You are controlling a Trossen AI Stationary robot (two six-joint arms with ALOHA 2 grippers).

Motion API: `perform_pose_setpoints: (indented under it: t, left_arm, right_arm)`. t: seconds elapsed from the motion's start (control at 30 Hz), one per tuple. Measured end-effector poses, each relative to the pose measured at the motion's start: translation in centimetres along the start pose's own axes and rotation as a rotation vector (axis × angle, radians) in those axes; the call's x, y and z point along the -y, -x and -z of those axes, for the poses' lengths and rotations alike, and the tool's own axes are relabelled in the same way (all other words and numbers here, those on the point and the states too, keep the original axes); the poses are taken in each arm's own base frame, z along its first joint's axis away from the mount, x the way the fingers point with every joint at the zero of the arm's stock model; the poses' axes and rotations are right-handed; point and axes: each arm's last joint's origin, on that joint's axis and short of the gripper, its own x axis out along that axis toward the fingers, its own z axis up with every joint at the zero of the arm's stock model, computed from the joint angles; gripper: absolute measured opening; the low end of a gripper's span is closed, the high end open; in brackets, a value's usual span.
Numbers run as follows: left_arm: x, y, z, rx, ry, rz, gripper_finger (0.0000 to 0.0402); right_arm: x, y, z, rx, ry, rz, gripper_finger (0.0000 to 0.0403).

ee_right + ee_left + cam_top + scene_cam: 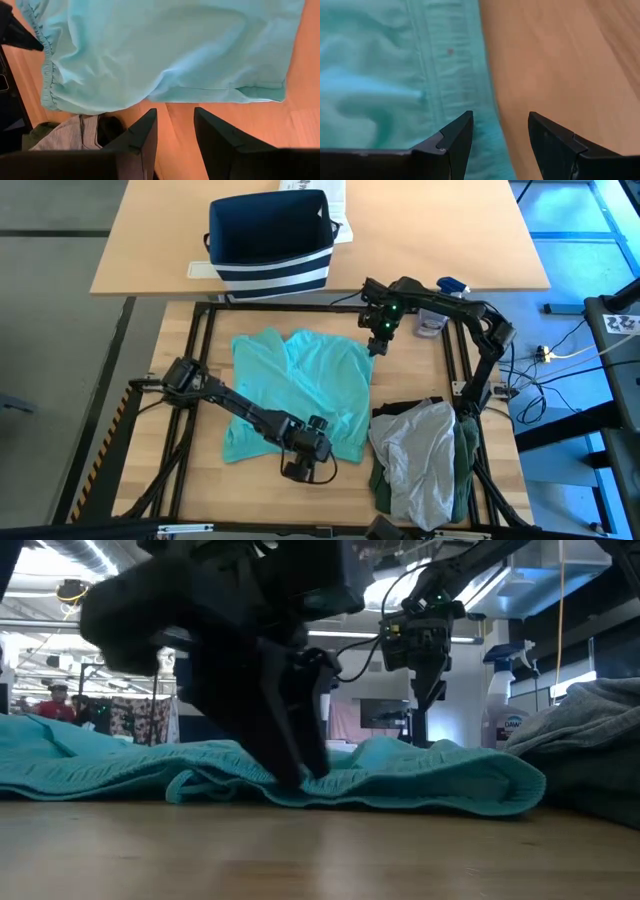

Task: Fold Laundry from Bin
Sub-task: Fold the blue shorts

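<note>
You have the teal garment spread flat at frame centre for folding, the left gripper open astride its lower hem, the right gripper open, empty, above its upper-right corner, the bin at top.

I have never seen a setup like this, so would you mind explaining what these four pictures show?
It is a two-armed robot at a wooden table. One picture looks straight down, one looks level across the tabletop, and two come from cameras on the wrists. A teal garment lies spread flat, with a pile of grey and dark clothes beside it and a striped bin behind. The left gripper is open, down at the teal garment's edge; the right gripper hovers open above its far edge. Neither holds anything.
</note>
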Motion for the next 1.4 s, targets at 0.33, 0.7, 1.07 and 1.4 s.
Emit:
perform_pose_setpoints:
  t: [0.33,0.7,1.07,1.4]
  left_arm:
    - [4.7,3.4,1.1,-0.142,0.115,0.189,0.0180]
    - [3.3,12.2,2.8,-0.064,0.702,-0.266,0.0138]
    - [4.4,9.4,8.9,-0.372,1.033,-0.263,0.0008]
    - [3.1,7.1,15.5,-0.658,1.077,-0.273,0.0003]
  right_arm:
    - [-0.7,-0.5,-1.4,0.091,0.120,0.032,0.0129]
    - [-0.6,-6.1,-3.8,0.062,0.233,0.025,0.0069]
    - [2.2,-9.2,-3.8,-0.047,0.183,0.108,0.0028]
    - [1.8,-9.5,-3.1,-0.119,0.170,0.106,0.0006]
